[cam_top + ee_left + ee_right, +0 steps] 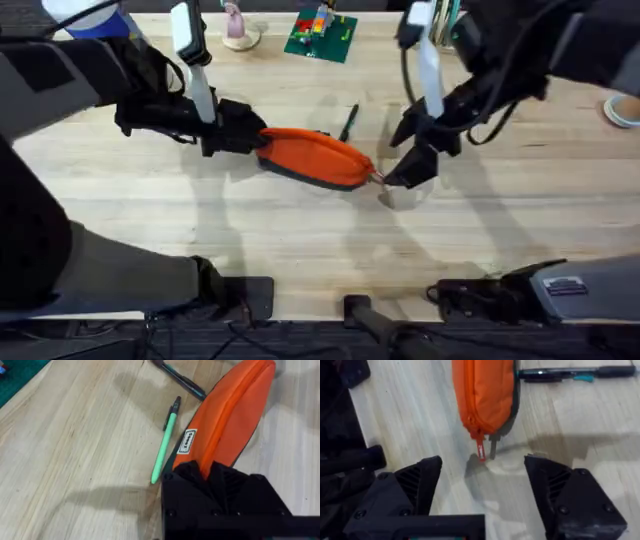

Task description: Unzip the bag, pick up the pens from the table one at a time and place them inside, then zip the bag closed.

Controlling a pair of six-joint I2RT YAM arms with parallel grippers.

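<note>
The orange bag lies mid-table with its zipper closed along the top. My left gripper is shut on the bag's left end, and the left wrist view shows the black fingers clamped on the fabric. The small red pull hangs at the bag's other end. My right gripper stands open just short of that pull, nothing between its fingers, at the bag's right end. A green pen and a black pen lie on the table behind the bag; the black pen also appears beside the pouch.
A green baseplate with coloured bricks and a pink object on a small dish stand at the back edge. A round dish sits at the far right. Bare wooden table stretches in front of the bag.
</note>
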